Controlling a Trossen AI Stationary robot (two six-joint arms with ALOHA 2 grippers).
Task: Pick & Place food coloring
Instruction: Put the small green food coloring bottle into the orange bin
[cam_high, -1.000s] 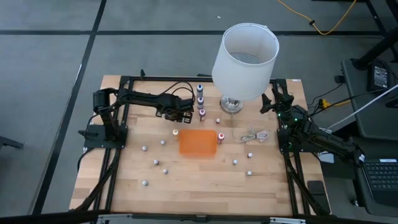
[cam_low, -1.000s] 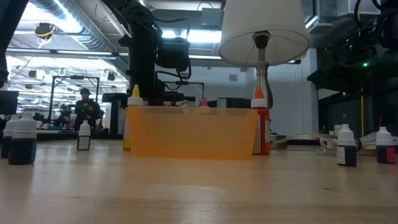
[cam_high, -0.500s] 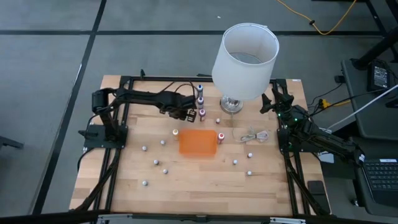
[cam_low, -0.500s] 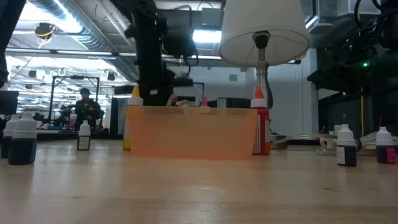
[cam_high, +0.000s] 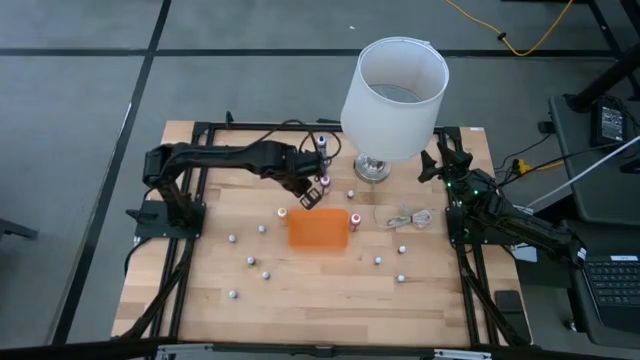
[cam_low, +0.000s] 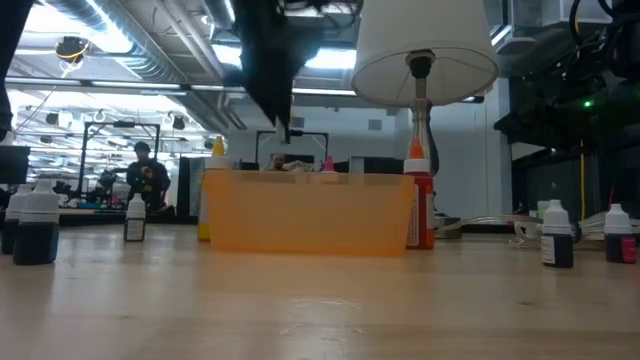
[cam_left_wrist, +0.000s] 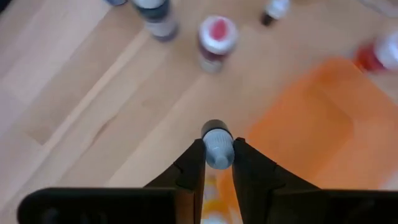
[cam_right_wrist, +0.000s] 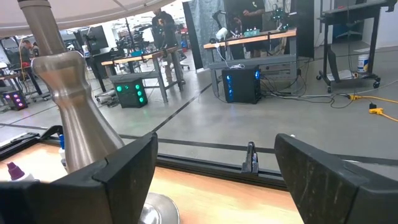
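One small bottle (cam_left_wrist: 217, 148) sits clamped in the left gripper (cam_left_wrist: 217, 163) above the orange tray's (cam_high: 320, 230) edge. Tray contents indiscernible. Right gripper (cam_right_wrist: 214, 162) spread, idle beside the lamp (cam_high: 392, 90).

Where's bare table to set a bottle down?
Free: the near edge of the wooden table, below the scattered small bottles. Also the strip right of the coiled white cable. Crowded: between the orange rectangular tray and the lamp base.
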